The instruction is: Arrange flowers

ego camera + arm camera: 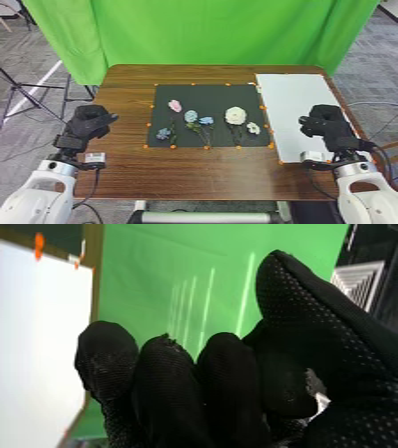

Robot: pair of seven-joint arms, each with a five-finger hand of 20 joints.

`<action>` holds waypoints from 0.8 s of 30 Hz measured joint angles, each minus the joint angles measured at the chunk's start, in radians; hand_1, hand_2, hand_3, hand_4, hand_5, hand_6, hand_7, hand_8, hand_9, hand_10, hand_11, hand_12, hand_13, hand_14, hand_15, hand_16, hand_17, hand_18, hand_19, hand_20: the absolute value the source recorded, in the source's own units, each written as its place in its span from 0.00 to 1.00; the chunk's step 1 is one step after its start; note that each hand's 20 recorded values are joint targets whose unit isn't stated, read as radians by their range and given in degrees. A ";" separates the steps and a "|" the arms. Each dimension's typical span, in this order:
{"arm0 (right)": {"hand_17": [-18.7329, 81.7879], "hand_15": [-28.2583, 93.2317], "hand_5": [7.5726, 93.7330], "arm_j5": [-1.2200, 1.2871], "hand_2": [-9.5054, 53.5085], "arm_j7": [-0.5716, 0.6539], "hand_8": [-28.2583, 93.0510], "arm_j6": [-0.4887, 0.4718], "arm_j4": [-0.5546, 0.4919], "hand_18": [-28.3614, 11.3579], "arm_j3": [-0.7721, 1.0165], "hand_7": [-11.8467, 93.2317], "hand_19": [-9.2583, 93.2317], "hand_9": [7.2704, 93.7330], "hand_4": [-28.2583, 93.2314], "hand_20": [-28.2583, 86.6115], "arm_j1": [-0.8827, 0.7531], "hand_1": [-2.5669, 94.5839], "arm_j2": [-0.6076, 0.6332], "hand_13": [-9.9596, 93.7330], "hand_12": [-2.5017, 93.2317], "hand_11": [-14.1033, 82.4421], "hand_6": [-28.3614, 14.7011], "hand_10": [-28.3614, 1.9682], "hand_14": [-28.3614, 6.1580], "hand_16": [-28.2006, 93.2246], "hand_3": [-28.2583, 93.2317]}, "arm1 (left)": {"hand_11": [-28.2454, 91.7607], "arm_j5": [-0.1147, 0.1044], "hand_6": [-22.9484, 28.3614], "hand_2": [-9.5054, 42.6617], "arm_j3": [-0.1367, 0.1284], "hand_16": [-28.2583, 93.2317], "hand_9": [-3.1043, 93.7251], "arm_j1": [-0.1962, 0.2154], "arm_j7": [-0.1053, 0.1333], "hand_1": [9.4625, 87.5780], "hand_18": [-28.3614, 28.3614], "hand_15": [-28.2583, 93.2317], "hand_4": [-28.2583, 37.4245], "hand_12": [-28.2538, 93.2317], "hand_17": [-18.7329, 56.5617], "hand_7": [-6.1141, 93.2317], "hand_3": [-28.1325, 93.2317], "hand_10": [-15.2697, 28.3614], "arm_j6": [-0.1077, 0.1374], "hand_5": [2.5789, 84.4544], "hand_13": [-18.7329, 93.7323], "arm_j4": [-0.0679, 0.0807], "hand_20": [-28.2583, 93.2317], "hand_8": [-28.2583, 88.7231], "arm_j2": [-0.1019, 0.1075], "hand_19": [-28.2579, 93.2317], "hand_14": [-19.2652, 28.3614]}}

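My left hand [91,122] is over the table's left edge, its fingers relaxed and holding nothing. Above the white sheet on the right is my right hand [325,122], likewise relaxed and apart from the flowers. In the right wrist view, the right hand [169,389] has its thumb apart from loosely bent fingers. On the black mat [213,95] lie a pink flower [175,105], a light blue one [191,116], two other blue ones [206,120] [163,133], a large cream flower [235,115] and a smaller pale one [253,128].
A white sheet [289,100] covers the right part of the brown table [213,175], beside the mat. Small orange markers edge both. A green curtain [213,35] hangs behind the table, and a tripod [27,95] stands on the left.
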 measured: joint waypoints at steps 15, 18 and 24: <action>0.70 1.00 0.87 0.029 0.11 -0.014 0.87 -0.002 -0.020 0.06 0.012 0.91 1.00 0.98 0.22 0.91 -0.021 0.37 -0.070 0.95 1.00 0.93 0.88 0.78 0.38 0.98 0.89 | 0.91 0.079 0.33 0.20 0.050 0.78 0.90 0.017 0.053 0.43 1.00 1.00 0.39 0.81 0.81 0.83 0.69 0.66 0.097 0.82 0.88 -0.010 0.93 0.79 0.002 1.00 0.83; 0.70 1.00 0.87 0.026 0.11 -0.014 0.87 -0.009 -0.021 0.06 0.011 0.91 1.00 0.98 0.22 0.91 -0.025 0.37 -0.074 0.94 1.00 0.93 0.88 0.78 0.38 0.98 0.89 | 0.91 0.028 0.33 0.21 0.049 0.78 0.90 0.021 0.053 0.43 1.00 1.00 0.38 0.81 0.82 0.83 0.69 0.66 0.100 0.82 0.88 -0.016 0.92 0.79 0.001 1.00 0.83; 0.69 1.00 0.86 0.030 0.11 -0.014 0.87 -0.016 -0.023 0.06 0.010 0.91 1.00 0.98 0.22 0.91 -0.029 0.37 -0.085 0.94 1.00 0.93 0.88 0.78 0.38 0.98 0.89 | 0.90 -0.013 0.33 0.22 0.052 0.78 0.90 0.018 0.053 0.42 1.00 1.00 0.37 0.81 0.81 0.82 0.69 0.66 0.110 0.81 0.87 -0.017 0.92 0.78 -0.003 1.00 0.82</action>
